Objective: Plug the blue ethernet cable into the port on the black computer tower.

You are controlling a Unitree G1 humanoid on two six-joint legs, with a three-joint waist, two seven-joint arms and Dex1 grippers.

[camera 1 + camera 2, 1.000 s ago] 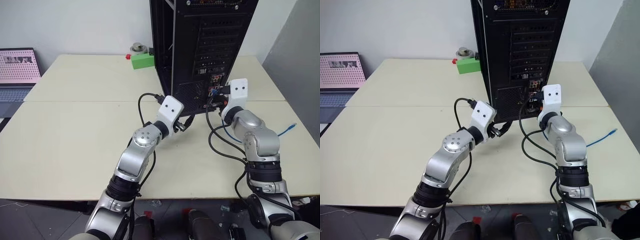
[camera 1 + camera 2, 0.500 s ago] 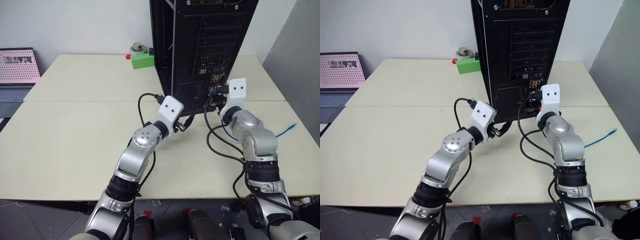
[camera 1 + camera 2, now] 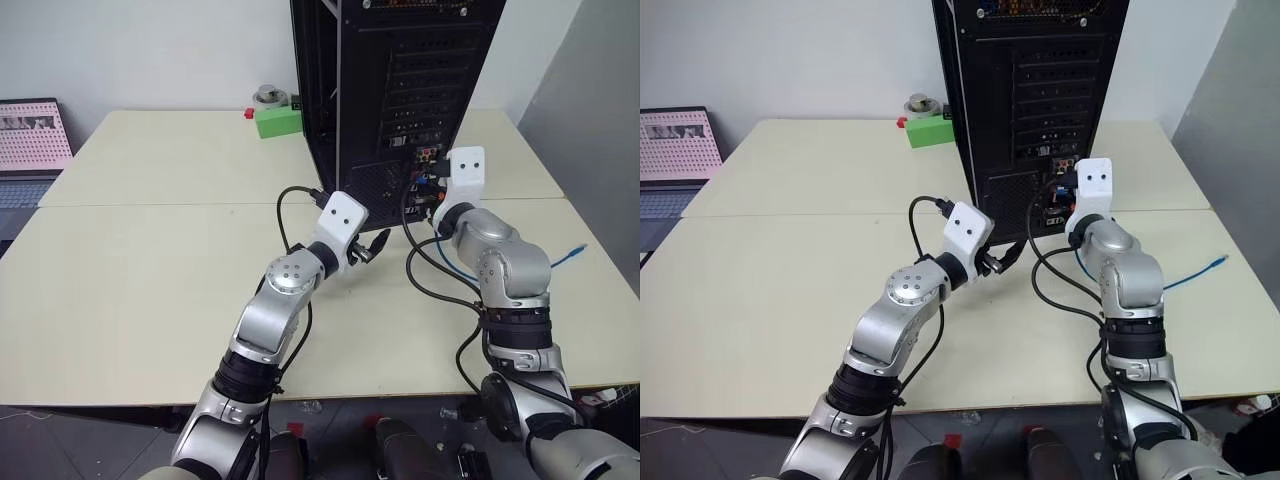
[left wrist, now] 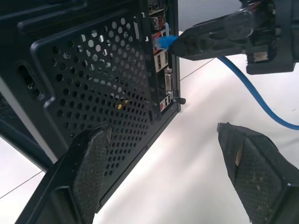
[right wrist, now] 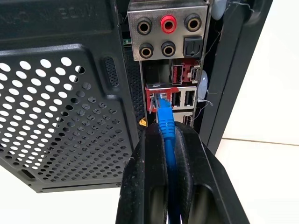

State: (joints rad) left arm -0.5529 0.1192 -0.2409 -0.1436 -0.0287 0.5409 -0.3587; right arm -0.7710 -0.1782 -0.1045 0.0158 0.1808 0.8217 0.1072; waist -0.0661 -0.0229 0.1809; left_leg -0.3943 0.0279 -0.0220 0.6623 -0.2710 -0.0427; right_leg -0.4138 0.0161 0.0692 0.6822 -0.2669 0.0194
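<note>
The left hand (image 4: 159, 172) is seen spread wide and empty, its textured black fingers (image 4: 88, 172) near the perforated metal grille low on the black computer tower (image 3: 400, 90). Just beside it, the right hand (image 5: 167, 140) is clenched on the blue ethernet cable (image 5: 166, 123), a thin glossy cord pinched between two smooth black fingers. The cable's clear plug is held right at the port (image 5: 158, 99), a small square socket in a red-framed metal block; whether it is seated cannot be told. Round audio jacks (image 5: 168, 23) are ranged above. The cord's far end (image 3: 572, 255) lies by the right edge of the pale matte worktop (image 3: 150, 270). A green block (image 3: 277, 120) is set near the far edge, a laptop (image 3: 30, 145) off the left side.
</note>
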